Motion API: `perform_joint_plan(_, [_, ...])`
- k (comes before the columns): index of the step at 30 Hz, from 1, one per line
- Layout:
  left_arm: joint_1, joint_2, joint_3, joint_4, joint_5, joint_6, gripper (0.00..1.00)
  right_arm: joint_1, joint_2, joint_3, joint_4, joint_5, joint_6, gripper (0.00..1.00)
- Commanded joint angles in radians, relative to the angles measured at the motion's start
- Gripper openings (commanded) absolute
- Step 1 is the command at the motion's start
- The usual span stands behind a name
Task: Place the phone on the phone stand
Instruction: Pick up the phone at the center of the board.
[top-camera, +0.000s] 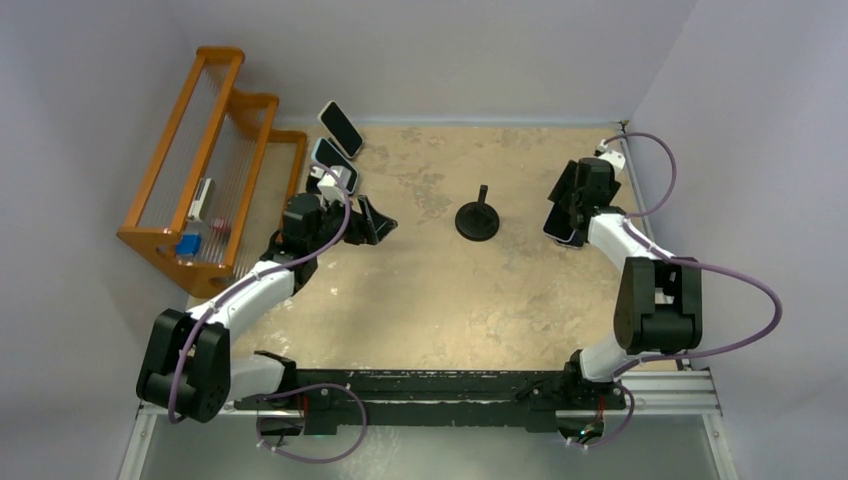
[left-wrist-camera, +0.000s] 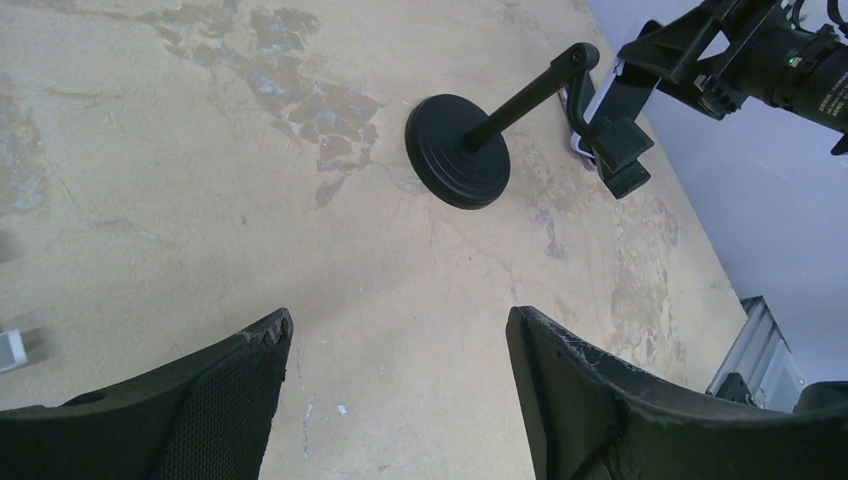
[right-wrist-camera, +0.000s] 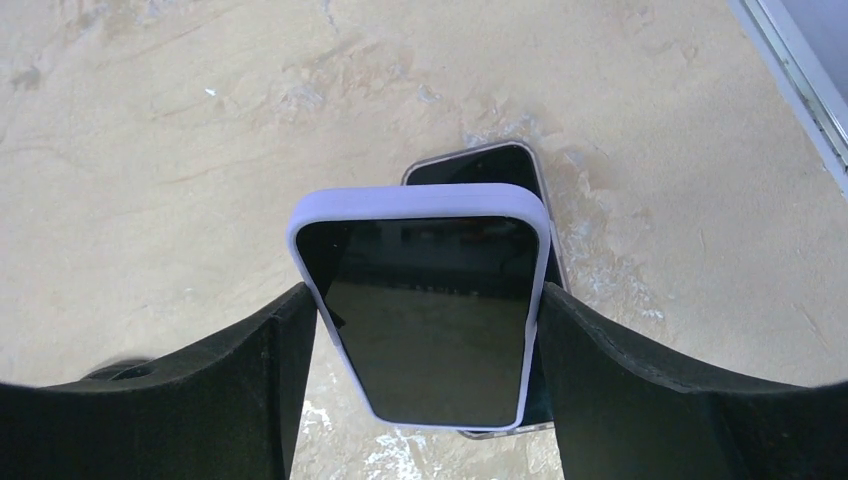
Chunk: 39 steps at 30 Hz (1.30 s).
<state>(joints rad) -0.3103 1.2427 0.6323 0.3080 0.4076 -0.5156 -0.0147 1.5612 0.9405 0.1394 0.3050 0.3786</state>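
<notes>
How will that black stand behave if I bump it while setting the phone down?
The phone stand probably resists sliding: its round base looks wide and sits flat on the table. A knock high on its thin post could still tip it. It looks rigid, not springy.

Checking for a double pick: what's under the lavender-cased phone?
A second, dark phone on the table; only its top end and right edge show, the lavender-cased phone covers the rest.

On my far left an orange wooden rack (top-camera: 215, 150) stands on the table (top-camera: 420, 290), a small blue item (top-camera: 188, 244) at its near end. A black-screened phone (top-camera: 341, 128) and a second phone (top-camera: 331, 157) lie just beside it.
</notes>
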Motion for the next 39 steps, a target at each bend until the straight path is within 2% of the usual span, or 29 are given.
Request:
perform_joint_plan(1, [-0.006,0.015,0.026,0.094,0.052,-0.022,0.77,0.037,-0.063,0.001,0.060,-0.023,-0.023,0.41])
perform_joint_plan(10, [-0.019,0.059,0.031,0.151,0.089,-0.028,0.77,0.104,-0.116,0.003,0.060,-0.024,-0.041,0.40])
perform_joint_plan(25, [-0.061,0.148,0.042,0.283,0.148,0.013,0.77,0.136,-0.172,0.022,0.080,-0.052,-0.072,0.41])
perform_joint_plan(39, [-0.104,0.247,0.145,0.426,0.186,0.172,0.77,0.258,-0.170,0.279,-0.008,-0.025,-0.129,0.41])
